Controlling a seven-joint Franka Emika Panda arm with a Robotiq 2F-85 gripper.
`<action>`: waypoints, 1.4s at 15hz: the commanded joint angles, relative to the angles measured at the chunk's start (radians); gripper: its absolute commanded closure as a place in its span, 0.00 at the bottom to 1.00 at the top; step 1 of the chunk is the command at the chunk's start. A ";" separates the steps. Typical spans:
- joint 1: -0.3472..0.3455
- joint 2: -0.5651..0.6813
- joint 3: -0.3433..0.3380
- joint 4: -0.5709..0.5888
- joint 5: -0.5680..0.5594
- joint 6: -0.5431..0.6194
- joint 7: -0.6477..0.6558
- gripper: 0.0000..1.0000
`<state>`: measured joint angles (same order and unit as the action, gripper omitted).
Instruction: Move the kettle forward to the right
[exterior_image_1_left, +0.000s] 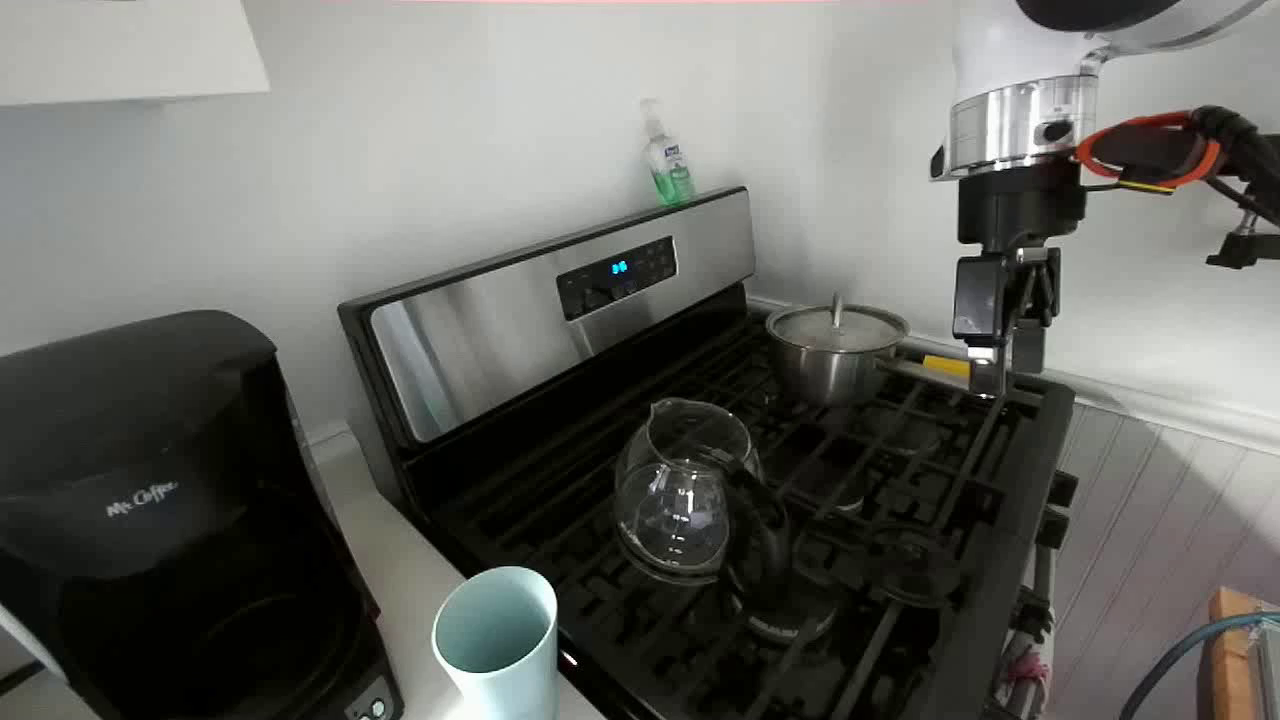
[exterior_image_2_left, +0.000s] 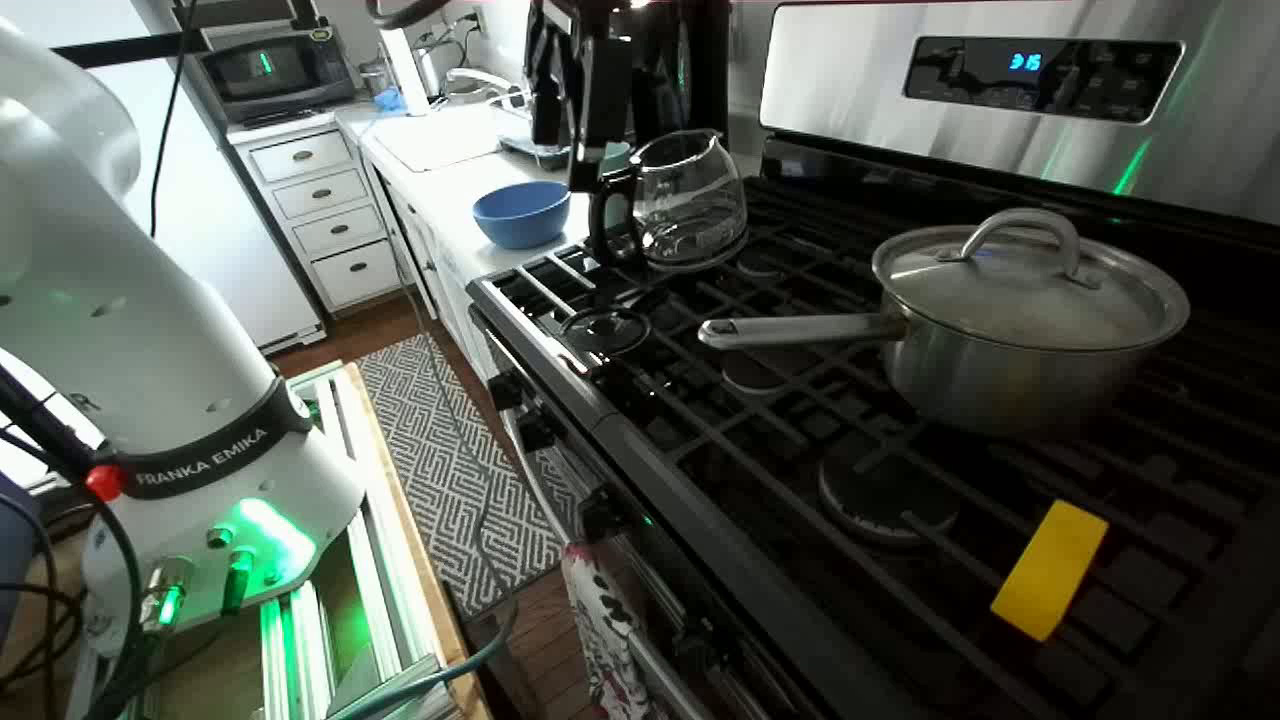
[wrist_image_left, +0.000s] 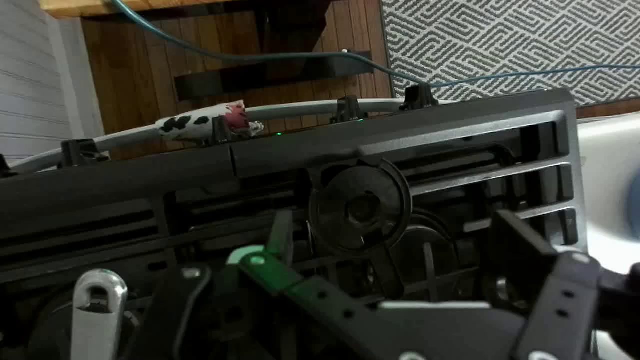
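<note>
Exterior view: open stovetop (exterior_image_2_left: 815, 275) between kettle (exterior_image_2_left: 692, 205) and pot (exterior_image_2_left: 1020, 375).

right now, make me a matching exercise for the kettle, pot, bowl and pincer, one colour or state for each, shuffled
Column one
1. kettle
2. pot
3. bowl
4. pincer

Column two
A. plain blue
B. jaws apart, holding nothing
C. clear, see-through
D. steel-grey, covered

Pairs: 1-C, 2-D, 3-A, 4-B
</note>
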<state>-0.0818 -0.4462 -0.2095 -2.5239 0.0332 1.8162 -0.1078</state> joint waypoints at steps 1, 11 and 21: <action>-0.020 0.002 0.018 0.002 0.007 -0.003 -0.007 0.00; 0.023 0.008 0.097 0.017 0.042 0.017 0.079 0.00; 0.107 0.159 0.329 0.124 0.093 0.201 0.417 0.00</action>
<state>0.0305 -0.3680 0.0809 -2.4564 0.1712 1.9717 0.2207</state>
